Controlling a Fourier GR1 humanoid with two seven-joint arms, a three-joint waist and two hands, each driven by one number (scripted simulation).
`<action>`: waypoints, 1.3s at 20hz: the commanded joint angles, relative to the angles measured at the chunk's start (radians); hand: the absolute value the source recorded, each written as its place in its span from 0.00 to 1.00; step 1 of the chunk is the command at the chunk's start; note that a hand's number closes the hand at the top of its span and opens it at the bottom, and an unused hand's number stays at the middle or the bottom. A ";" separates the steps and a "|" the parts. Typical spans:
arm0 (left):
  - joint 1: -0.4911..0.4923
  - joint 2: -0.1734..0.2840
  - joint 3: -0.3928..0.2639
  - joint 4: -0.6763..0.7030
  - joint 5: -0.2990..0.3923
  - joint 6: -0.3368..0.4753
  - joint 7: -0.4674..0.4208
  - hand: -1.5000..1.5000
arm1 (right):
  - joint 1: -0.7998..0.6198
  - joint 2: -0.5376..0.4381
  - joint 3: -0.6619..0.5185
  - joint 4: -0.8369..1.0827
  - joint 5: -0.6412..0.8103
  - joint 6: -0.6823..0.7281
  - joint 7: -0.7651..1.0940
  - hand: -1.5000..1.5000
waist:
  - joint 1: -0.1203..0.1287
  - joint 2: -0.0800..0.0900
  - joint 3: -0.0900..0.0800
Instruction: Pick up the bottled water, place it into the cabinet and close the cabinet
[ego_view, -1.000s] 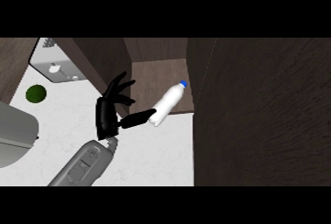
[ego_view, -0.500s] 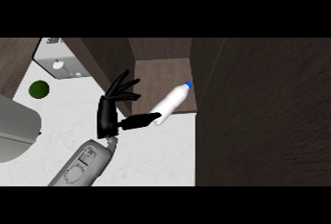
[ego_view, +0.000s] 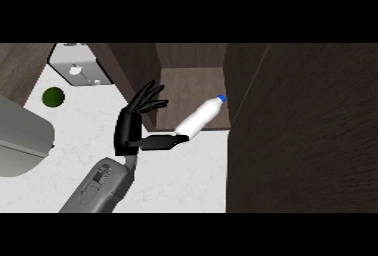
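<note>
- Head view: one forearm is seen entering from the lower edge at the view's left, ending in a black hand (ego_view: 131, 131); which arm it is cannot be confirmed from position alone, but it is recorded as the left hand.
- The fingers are spread straight and point up; the thumb reaches out sideways to the base of the bottled water (ego_view: 199, 116). The bottle is not pinched.
- The bottle is tilted, blue cap toward the upper right, lying over the front edge of the cabinet (ego_view: 193, 80) floor, beside the open cabinet door (ego_view: 303, 125).
- Judgement: placement is nearly complete; the bottle is released; withdrawal and closing of the door remain outstanding.
- The right hand is not seen.
- A green round object (ego_view: 53, 96) is noted on the counter (ego_view: 184, 175), well apart.
</note>
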 joint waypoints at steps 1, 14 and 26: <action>-0.120 -0.030 0.100 0.039 0.038 -0.037 -0.024 0.00 | 0.039 0.020 0.043 -0.011 0.038 -0.030 -0.005 0.00 | 0.009 0.004 -0.001; 0.149 0.003 0.014 -0.433 0.047 -0.067 0.149 0.00 | 0.063 -0.010 0.024 -0.050 0.004 -0.026 -0.010 0.00 | 0.028 -0.001 0.000; 0.442 0.022 -0.123 -0.818 0.019 -0.090 0.224 0.00 | 0.103 -0.087 0.006 -0.090 0.029 0.011 -0.030 0.00 | 0.024 0.000 0.000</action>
